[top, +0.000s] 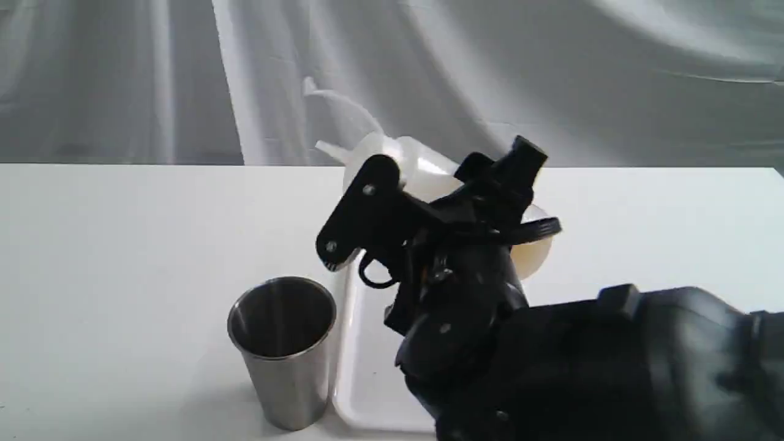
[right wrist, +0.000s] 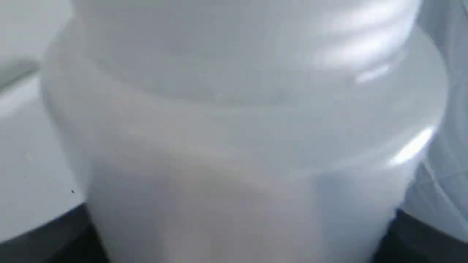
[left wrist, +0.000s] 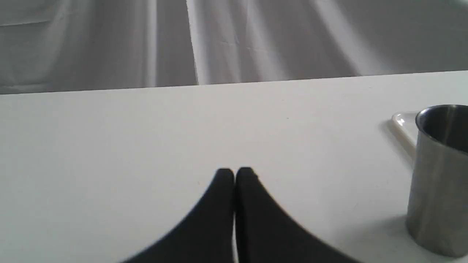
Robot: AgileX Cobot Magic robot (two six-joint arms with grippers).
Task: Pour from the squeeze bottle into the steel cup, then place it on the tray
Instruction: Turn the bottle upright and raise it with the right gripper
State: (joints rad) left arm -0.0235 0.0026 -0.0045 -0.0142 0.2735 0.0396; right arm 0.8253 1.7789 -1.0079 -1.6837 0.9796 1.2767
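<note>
My right gripper point(top: 438, 196) is shut on the squeeze bottle point(top: 422, 168), a whitish translucent cylinder held tilted over the far part of the tray point(top: 367, 373). Its thin nozzle point(top: 327, 149) points left and slightly upward, with the tethered cap looped above it. A faint amber tint shows near the bottle's base point(top: 534, 254). The bottle point(right wrist: 237, 128) fills the right wrist view between dark fingers point(right wrist: 47, 241). The steel cup point(top: 282, 343) stands upright on the table against the tray's left rim, its inside dark. My left gripper point(left wrist: 234, 173) is shut and empty, left of the cup point(left wrist: 438, 175).
The white table point(top: 122, 245) runs back to a grey draped curtain point(top: 551, 73). My right arm's black body point(top: 612, 367) covers the tray's right half and the front right of the table. A tray corner point(left wrist: 402, 122) shows behind the cup in the left wrist view.
</note>
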